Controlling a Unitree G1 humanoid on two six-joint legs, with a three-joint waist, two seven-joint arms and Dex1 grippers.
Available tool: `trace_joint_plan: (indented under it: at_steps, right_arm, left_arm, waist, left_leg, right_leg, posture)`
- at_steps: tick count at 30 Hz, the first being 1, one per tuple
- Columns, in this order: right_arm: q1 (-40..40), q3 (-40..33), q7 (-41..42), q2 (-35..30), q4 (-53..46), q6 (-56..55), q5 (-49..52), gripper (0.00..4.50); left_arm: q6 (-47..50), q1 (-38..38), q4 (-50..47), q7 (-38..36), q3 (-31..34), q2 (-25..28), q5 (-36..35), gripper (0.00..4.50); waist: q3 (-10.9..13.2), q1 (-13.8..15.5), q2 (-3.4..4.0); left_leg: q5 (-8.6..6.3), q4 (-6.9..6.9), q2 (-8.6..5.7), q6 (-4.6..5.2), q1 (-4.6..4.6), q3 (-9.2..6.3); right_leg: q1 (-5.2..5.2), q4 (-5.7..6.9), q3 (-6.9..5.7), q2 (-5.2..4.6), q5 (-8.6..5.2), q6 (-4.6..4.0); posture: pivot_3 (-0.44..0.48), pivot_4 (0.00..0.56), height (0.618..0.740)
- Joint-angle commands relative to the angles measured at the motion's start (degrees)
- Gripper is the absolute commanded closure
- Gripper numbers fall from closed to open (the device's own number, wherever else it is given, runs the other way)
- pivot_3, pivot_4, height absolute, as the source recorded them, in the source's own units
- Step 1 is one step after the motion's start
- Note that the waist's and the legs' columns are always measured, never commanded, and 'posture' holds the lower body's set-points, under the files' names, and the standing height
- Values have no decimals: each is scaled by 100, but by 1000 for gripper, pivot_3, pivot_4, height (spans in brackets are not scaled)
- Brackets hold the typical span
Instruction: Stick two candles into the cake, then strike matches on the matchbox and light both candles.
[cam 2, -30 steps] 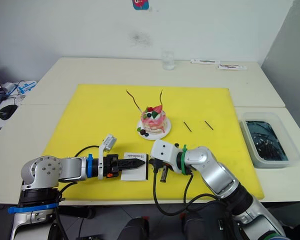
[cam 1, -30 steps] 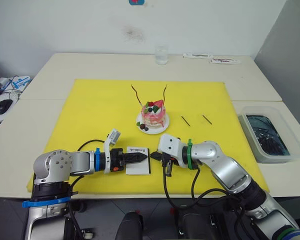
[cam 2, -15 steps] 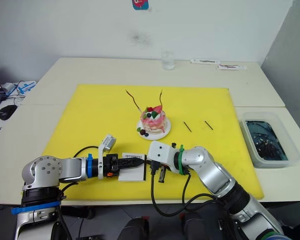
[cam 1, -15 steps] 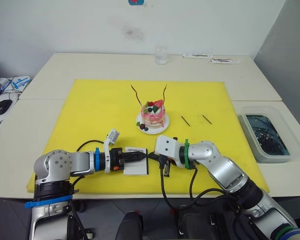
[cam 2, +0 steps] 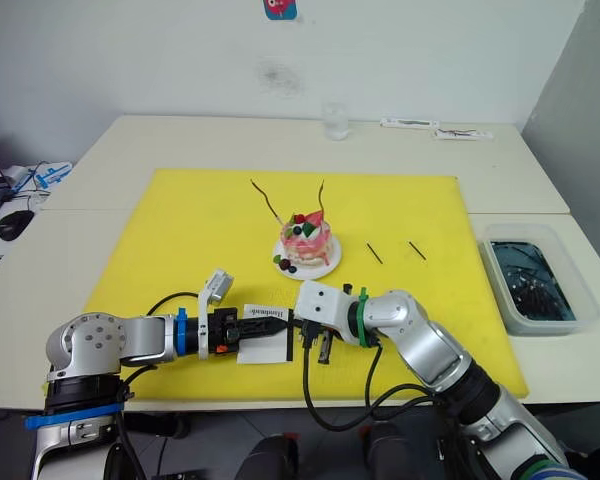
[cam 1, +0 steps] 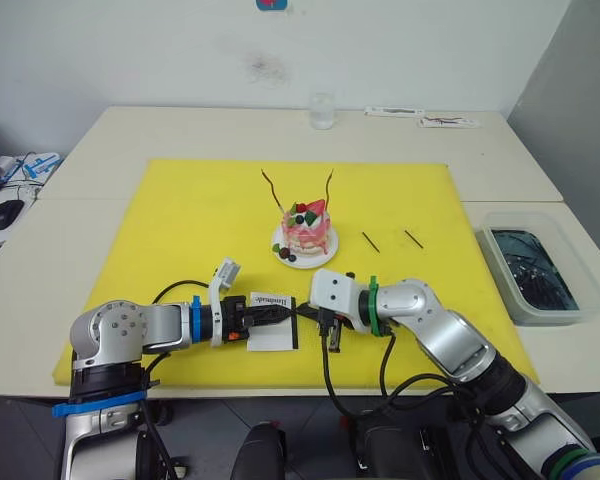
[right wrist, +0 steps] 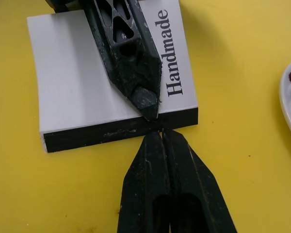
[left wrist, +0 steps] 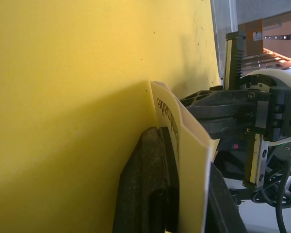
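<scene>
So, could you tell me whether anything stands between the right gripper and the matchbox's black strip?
Nothing visible does: the right gripper, shut, has its tips at the matchbox's black strip, where the left gripper lies across the box top.

Silver-grey arms are wearing a blue ring on the left, green on the right, trailing black cables toward black-fingered claws.

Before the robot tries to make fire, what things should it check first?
1. Both candles stuck in the cake: ok, one on each side.
2. Matchbox held by the left gripper: ok, fingers clamp it.
3. Right gripper at the black side strip: ok, tips touch it.
4. Match between the right gripper's shut fingers: cannot tell, none shows there.
5. Matches picked up: not ok, two lie on the yellow mat beside the cake.
</scene>
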Motion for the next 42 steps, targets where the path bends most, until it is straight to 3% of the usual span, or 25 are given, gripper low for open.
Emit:
trace_joint_plan:
  at_steps: [1, 8, 16, 20, 26, 29, 42]
  right_arm:
    - [-26, -574, -33, -80, -635, 270, 284, 4500]
    - [294, -1400, 17, -450, -1447, 620, 877, 4500]
    - [1027, -2596, -537, -640, -1851, 775, 1285, 4500]
    - [1254, -2930, -972, -481, -1867, 798, 1353, 3633]
    - [1253, -2867, -1600, -258, -1514, 500, 1096, 1394]
    - [895, -2622, -2105, 6, -849, 407, 735, 316]
    - [-335, -2500, -2932, 884, 1664, -105, 324, 316]
  left_arm:
    - [15, 147, -55, 102, -19, -12, 105, 4449]
    - [106, 231, -416, -250, 144, 228, -257, 4449]
    - [71, 199, -1115, -776, 469, 504, -1110, 4449]
    - [-81, 326, -1359, -879, 435, 625, -1273, 4500]
    - [-550, 455, -1507, -735, 161, 677, -999, 4500]
    - [-838, 342, -1516, -570, 134, 548, -958, 4500]
    - [-1148, 346, -1660, -464, -77, 548, -1065, 4500]
  waist:
    - [0, 0, 0]
    - [0, -21, 0]
    - [3, -20, -4]
    - [4, -21, -4]
    - [5, -22, -2]
    - [5, -22, -2]
    - [5, -24, -2]
  left_leg:
    - [0, 1, 0, 0, 0, 1]
    - [-1, -8, 1, 0, -2, 0]
    - [-1, -15, 2, -1, -24, -4]
    - [-1, -15, 3, -1, -26, -2]
    - [-1, -23, 4, -1, -27, 0]
    - [-1, -23, 4, -1, -30, 3]
    - [-1, -31, 4, -1, -34, 9]
  right_leg:
    - [0, 0, 1, 0, 0, 1]
    - [-4, 0, -1, 0, -2, -2]
    - [-21, -11, -6, 1, -10, -15]
    - [-19, -24, -3, 1, -9, -13]
    - [-18, -39, -3, 2, -8, -12]
    - [-15, -51, 0, 1, -3, -4]
    - [-17, -58, 4, 1, 17, 23]
  posture:
    - [0, 150, 740]
    - [0, 150, 740]
    - [0, 150, 740]
    - [0, 150, 740]
    - [0, 150, 740]
    - [0, 150, 740]
    - [0, 150, 740]
